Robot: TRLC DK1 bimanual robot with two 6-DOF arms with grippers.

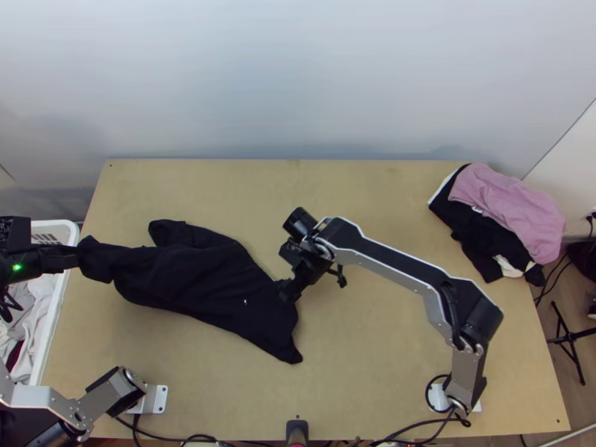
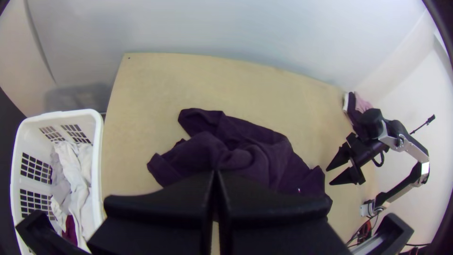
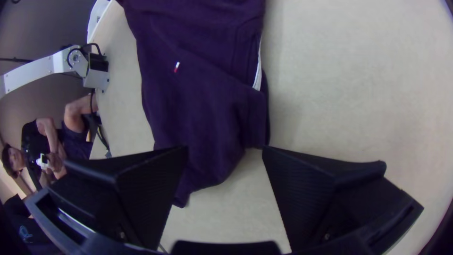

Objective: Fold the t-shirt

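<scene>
Soft dark shirt, pinched at one end, loose at the other

Clock directions are as on the top view, 12 toward the wall. The t-shirt (image 1: 201,276) lies rumpled from the table's middle out toward 9 o'clock, not folded. At its 9 o'clock end the left gripper (image 2: 215,174) is closed on a bunch of cloth, which seems raised off the wood. At its 3 o'clock end the right gripper (image 3: 225,148) is spread wide, the cloth's edge just at its fingers, nothing clamped.

The fabric should handle light and limp, neither slippery nor fragile; it will sag and crease rather than hold a line. The best second hold is probably the loose corner (image 1: 292,354) at 5 o'clock, pinched deep enough to catch every layer, then drawn taut against the left grip.

The pale wooden table (image 1: 357,194) looks smooth, so the shirt may drag along whole. By its 9 o'clock edge stands a white basket (image 2: 96,141) of light laundry (image 2: 71,165). A heap of pink and dark clothes (image 1: 506,201) sits toward 2 o'clock. Beyond, at 12, rises the plain wall (image 1: 298,89).
</scene>
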